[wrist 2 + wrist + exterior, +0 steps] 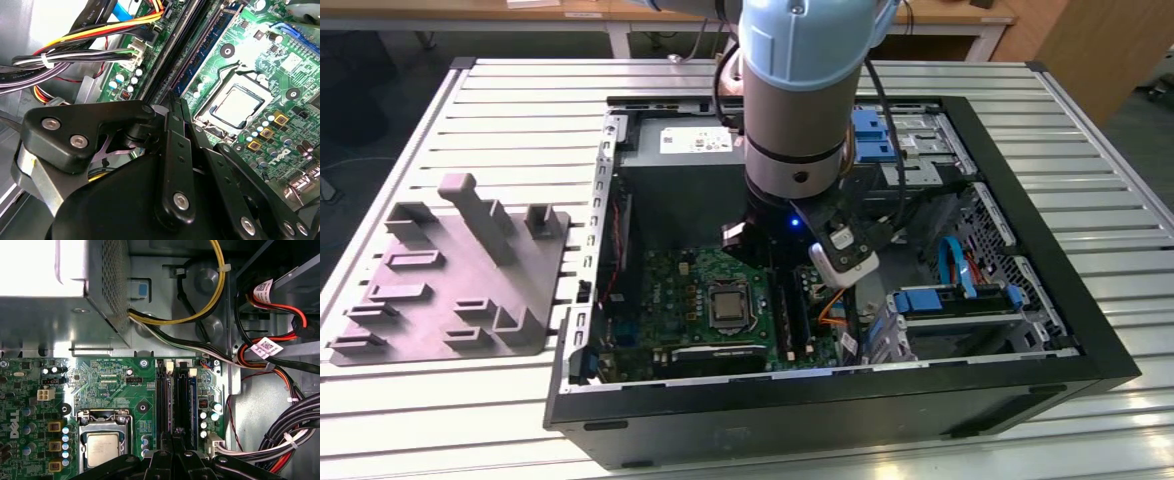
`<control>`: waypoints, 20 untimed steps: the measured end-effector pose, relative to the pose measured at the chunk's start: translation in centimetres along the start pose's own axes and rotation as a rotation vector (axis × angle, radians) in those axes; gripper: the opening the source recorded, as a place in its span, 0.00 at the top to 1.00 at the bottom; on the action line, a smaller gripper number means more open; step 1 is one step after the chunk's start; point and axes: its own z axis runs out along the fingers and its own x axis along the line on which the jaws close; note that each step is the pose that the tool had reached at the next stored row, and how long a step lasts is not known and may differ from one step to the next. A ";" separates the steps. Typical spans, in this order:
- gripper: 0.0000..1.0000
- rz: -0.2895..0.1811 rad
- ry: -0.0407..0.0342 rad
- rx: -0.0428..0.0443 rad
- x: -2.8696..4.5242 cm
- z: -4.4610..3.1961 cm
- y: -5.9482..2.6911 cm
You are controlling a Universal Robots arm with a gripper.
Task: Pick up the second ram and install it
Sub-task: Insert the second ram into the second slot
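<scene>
The second ram stands on edge in the black memory slots of the green motherboard, just beside the CPU socket, and my pincer sits directly over it with the fingers drawn narrow about its top edge. Beyond the motherboard, the grey power-supply box feeds yellow and black cables past the slots, inside the open computer case.

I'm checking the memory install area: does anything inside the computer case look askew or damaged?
Nothing stands out. The gripper is above the long black memory slots of the green motherboard; the slots run straight and parallel, and the coloured cable bundle lies beside the board, not across them.
</scene>
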 end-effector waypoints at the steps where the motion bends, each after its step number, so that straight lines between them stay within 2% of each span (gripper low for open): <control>1: 0.89 0.000 0.0000 0.0000 0.00 0.02 0.00; 10: 0.89 0.000 0.0001 0.0004 0.03 0.40 -0.02; 20: 0.89 0.000 0.0000 -0.0037 0.05 0.73 -0.03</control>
